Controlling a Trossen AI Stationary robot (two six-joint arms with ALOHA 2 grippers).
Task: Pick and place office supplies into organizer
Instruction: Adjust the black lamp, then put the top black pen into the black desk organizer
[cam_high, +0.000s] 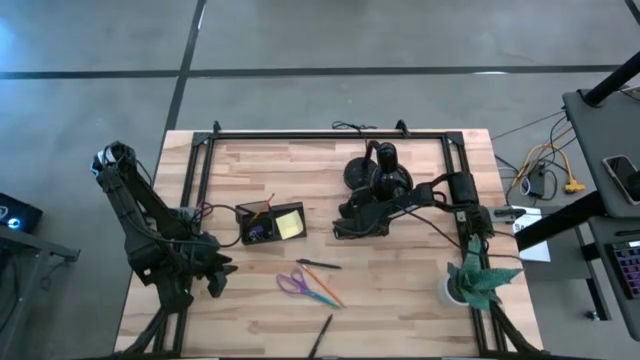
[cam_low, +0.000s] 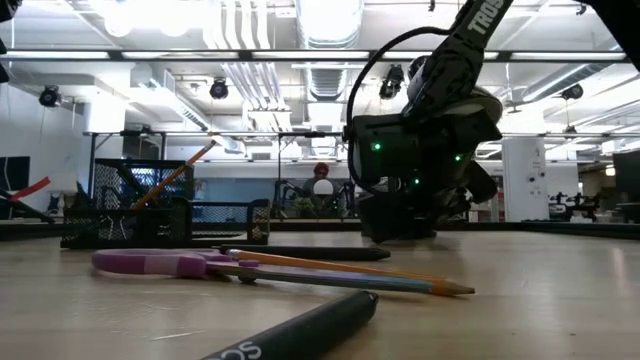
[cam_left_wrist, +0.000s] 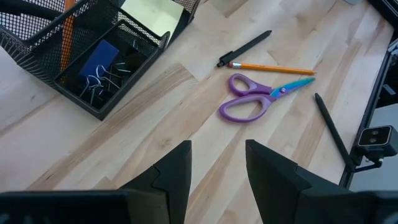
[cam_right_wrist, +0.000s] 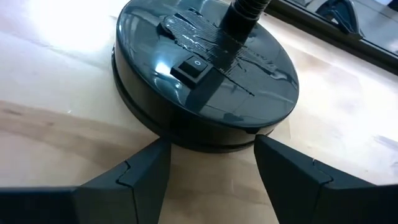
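— Progress? Organizer (cam_high: 270, 223) holds the sticky pad (cam_high: 290, 224); scissors (cam_high: 293, 282), pencil (cam_high: 327, 292) and pens (cam_high: 318, 264) lie loose on the table (cam_high: 400, 320)
— Grippers?
— Left gripper (cam_left_wrist: 216, 171) and right gripper (cam_right_wrist: 211, 165) both gape, grasping nothing

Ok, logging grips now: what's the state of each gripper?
Left gripper: open, holding nothing.
Right gripper: open, holding nothing.
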